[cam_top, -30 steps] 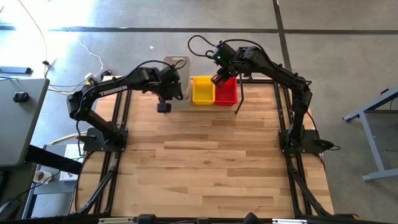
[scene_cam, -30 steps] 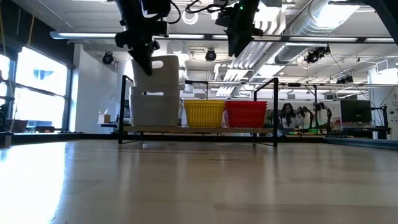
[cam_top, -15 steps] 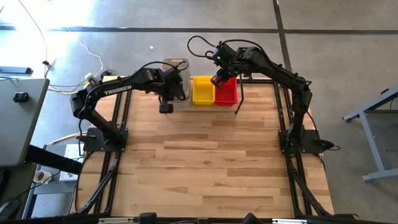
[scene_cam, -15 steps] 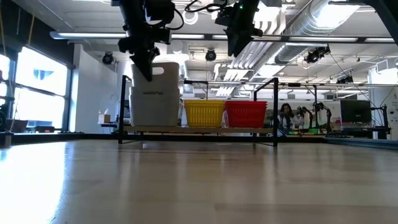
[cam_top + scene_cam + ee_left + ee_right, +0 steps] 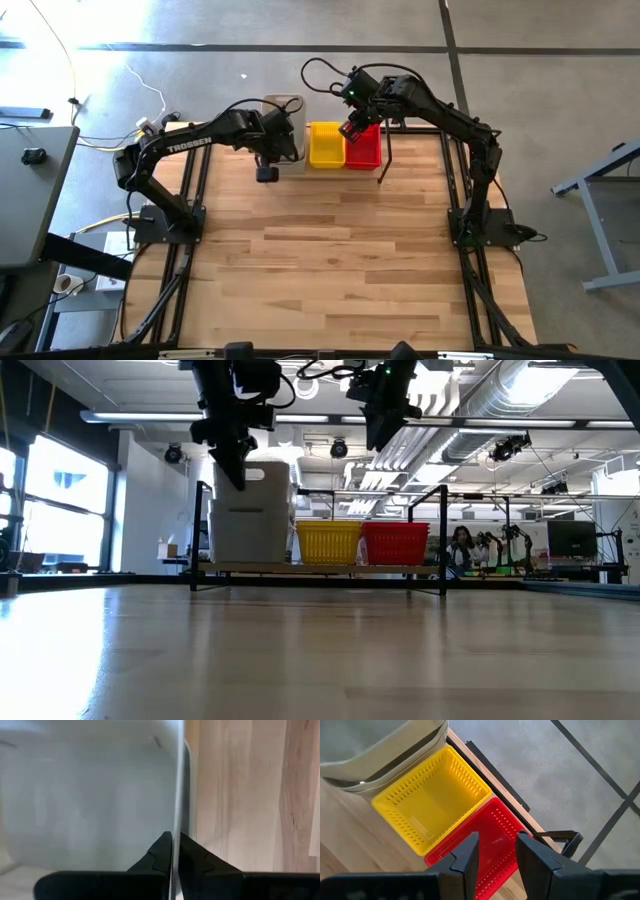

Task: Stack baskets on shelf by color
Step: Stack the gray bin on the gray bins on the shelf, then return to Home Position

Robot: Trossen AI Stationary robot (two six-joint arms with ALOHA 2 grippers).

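On the shelf [image 5: 443, 530] at the table's far edge, the grey-white baskets [image 5: 285, 125] [image 5: 248, 525] stand on the left. The yellow baskets [image 5: 325, 145] [image 5: 427, 805] are in the middle and the red baskets [image 5: 364, 148] [image 5: 490, 845] on the right. My left gripper [image 5: 265, 165] [image 5: 232, 478] is shut on the top grey-white basket. My right gripper [image 5: 352, 128] [image 5: 497, 847] hangs open above the red baskets and touches nothing. My left gripper [image 5: 175, 851] pinches the thin rim of the top grey-white basket's wall [image 5: 176, 795], one finger inside the basket and one outside. The fingers come from above, pointing down. The basket's lower part sits in the grey-white stack [image 5: 245, 535] beneath it.
Black arm-mount frames [image 5: 185, 250] [image 5: 475, 260] run along the table's left and right sides. Bare wood [image 5: 330, 260] fills the near half of the table. The shelf's upright end loop [image 5: 555, 837] stands beside the red baskets. People [image 5: 462, 545] show far off in the room.
My left gripper has moved down a little with the top grey-white basket, which now sits lower in its stack. It has kept still for the last half second. The right arm has not moved.
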